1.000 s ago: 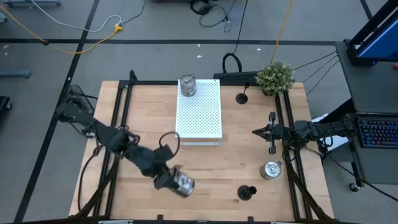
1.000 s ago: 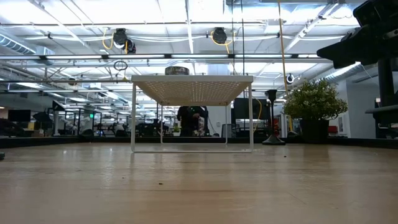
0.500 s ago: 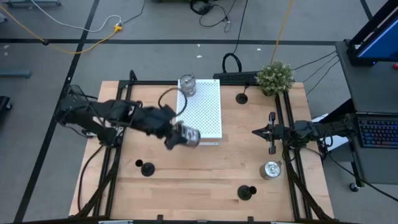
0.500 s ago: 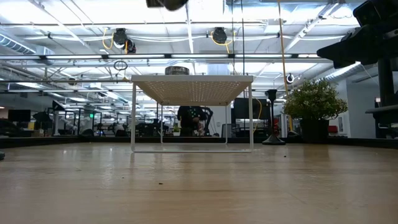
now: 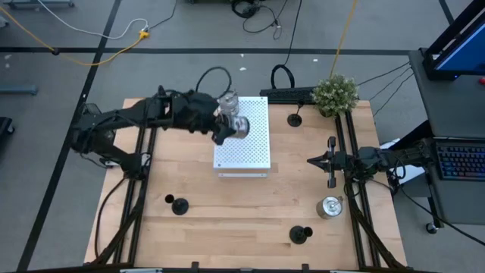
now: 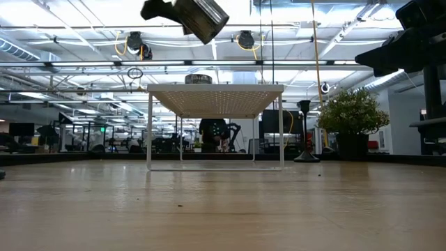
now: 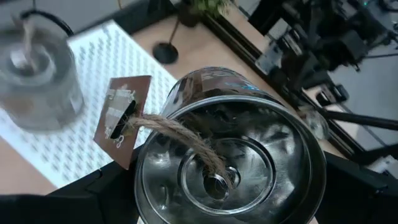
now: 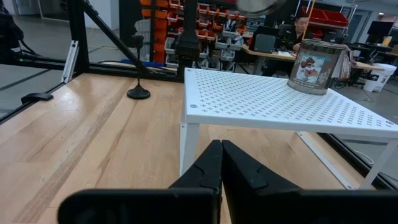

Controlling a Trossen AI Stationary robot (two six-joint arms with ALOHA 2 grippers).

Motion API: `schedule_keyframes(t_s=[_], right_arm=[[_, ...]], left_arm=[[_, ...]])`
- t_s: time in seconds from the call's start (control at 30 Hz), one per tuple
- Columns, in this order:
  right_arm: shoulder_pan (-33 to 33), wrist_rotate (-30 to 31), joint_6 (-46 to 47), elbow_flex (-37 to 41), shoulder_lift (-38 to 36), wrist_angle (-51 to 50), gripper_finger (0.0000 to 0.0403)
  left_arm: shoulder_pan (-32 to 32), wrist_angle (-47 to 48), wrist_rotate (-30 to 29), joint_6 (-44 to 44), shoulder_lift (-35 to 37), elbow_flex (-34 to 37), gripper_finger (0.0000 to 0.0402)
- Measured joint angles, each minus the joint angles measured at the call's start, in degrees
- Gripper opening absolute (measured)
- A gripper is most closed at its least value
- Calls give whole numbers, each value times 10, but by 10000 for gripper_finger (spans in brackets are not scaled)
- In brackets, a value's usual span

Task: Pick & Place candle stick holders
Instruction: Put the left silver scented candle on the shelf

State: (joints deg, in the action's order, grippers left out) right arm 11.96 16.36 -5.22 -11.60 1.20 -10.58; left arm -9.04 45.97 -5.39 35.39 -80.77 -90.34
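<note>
My left gripper (image 5: 230, 127) is shut on a shiny silver holder (image 5: 239, 126) with a twine wick and a brown tag, held in the air over the white perforated board (image 5: 246, 148). A second silver holder (image 5: 228, 102) stands on the board's far left corner. A third (image 5: 330, 205) stands on the table by my right arm. Black stemmed holders stand on their round bases at the near left (image 5: 179, 205), the near middle (image 5: 301, 234) and the far side (image 5: 295, 119). My right gripper (image 5: 311, 161) is shut and empty right of the board. My left gripper pinches the silver holder by its round side wall (image 7: 146, 186), one dark finger (image 7: 93, 196) on each side. The fingers come from the table's left, slanting down. The holder is lifted clear above the board and tilted (image 6: 201, 17), its open top toward the wrist camera.
A green bushy plant (image 5: 335, 93) stands at the far right corner. Black frame rails (image 5: 350, 152) run along the table's left and right sides. Bare wood lies between the board and the near edge.
My left gripper has carried the silver holder from the table's near left up and toward the far edge, until it is over the board's far part. The holder stays in the hold, clear of the table. The black holder at the near left has come into view.
</note>
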Motion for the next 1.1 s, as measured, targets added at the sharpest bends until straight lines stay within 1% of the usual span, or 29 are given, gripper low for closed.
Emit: schedule_keyframes(t_s=[0.13, 0.4, 0.5, 0.63, 0.8, 0.93, 1.1], right_arm=[[0, 0, 0, 0, 0, 0, 0], [0, 0, 0, 0, 0, 0, 0], [0, 0, 0, 0, 0, 0, 0], [0, 0, 0, 0, 0, 0, 0], [0, 0, 0, 0, 0, 0, 0], [0, 0, 0, 0, 0, 0, 0], [0, 0, 0, 0, 0, 0, 0]], left_arm=[[-24, 10, -4, -49, -43, -68, 355], [-63, 62, -24, -128, -164, -214, 355], [-70, 84, -27, -146, -207, -266, 355], [-76, 101, -43, -178, -254, -317, 355], [-84, 121, -69, -222, -288, -357, 355], [-96, 108, -78, -254, -303, -358, 355], [-104, 122, -80, -263, -315, -358, 355]])
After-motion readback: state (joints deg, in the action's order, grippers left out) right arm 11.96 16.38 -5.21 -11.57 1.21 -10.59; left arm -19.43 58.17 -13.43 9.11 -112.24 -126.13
